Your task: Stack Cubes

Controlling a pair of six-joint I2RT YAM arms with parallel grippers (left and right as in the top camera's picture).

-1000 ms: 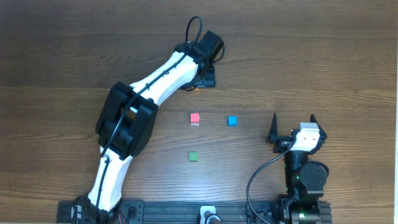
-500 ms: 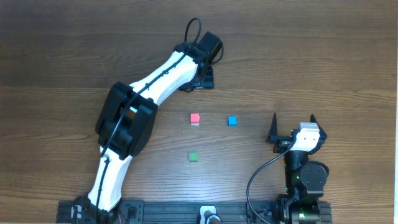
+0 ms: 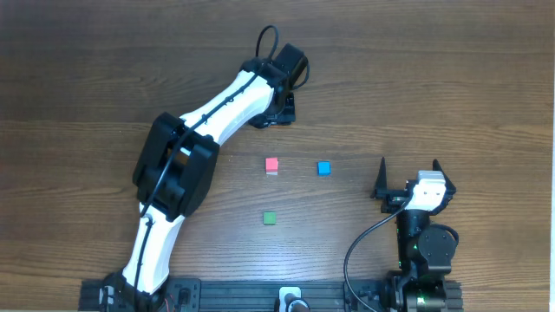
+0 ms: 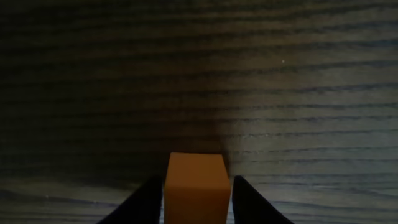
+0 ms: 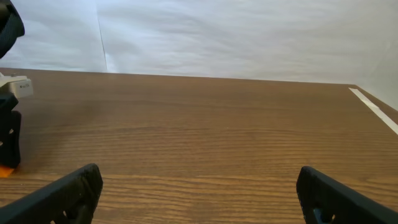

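Down by the bases, the right gripper [image 3: 408, 165] is held well above the table with its fingers spread wide and nothing between them, parked, I judge, out of the working arm's way. Well to its left on the table [image 3: 451, 69] lies the green cube [image 3: 270, 218], and a little farther the pink cube [image 3: 272, 164] and blue cube [image 3: 323, 167] sit side by side but apart. The green and blue are loose and unstacked, but the pink sits on a whitish cube, so that stack could serve as the base of the pile. Farthest out, the left arm reaches across the middle, and its left gripper [image 3: 276, 111] is closing on the orange cube [image 4: 196, 185], one finger on each side. The fingers are square and centred, which should carry it level to a stack. Whether the cube has left the wood I cannot tell.
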